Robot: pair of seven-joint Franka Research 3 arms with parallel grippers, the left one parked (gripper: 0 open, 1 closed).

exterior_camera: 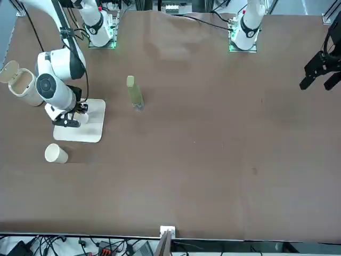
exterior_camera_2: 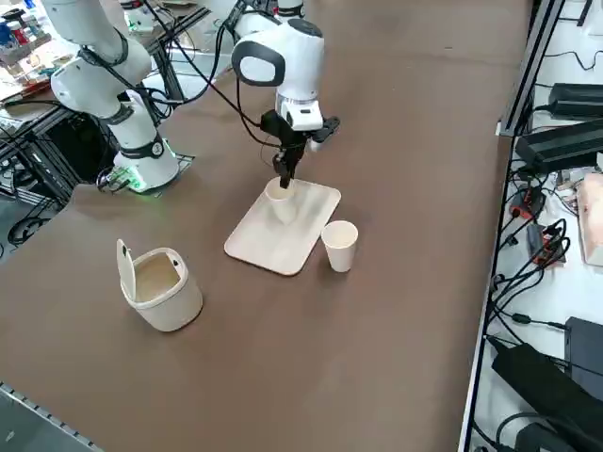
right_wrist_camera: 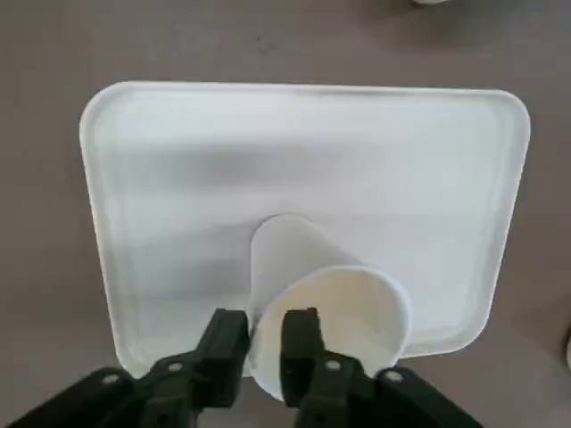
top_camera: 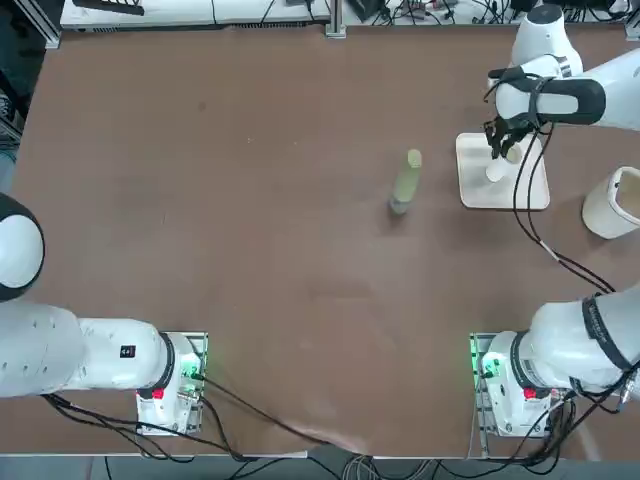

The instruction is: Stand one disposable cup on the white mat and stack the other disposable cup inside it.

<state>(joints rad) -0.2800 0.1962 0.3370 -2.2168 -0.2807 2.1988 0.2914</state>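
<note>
Going left to right across the table in the top view, the first thing you meet is a pale green bottle [top_camera: 406, 182] near the middle, no part of this job. Right of it lies the white mat [top_camera: 530, 195], and one disposable cup [exterior_camera_2: 279, 201] stands upright on it, mouth up. Your right gripper [right_wrist_camera: 264, 341] hovers directly over that cup, one finger [right_wrist_camera: 302, 343] inside the rim and the other outside. The fingers straddle the cup wall with a narrow gap between them, so they look only slightly parted, but the wall is already let go.

Judging from this, the step in hand is releasing the first cup. Spread the fingers a little wider before you lift, then rise straight up so the inner finger does not drag the rim and tip the cup.

The second cup [exterior_camera_2: 339, 246] stands upright on the table just beside the mat's edge. Farther right sits a cream tub [top_camera: 613, 203] with its lid open; leave it alone.
</note>
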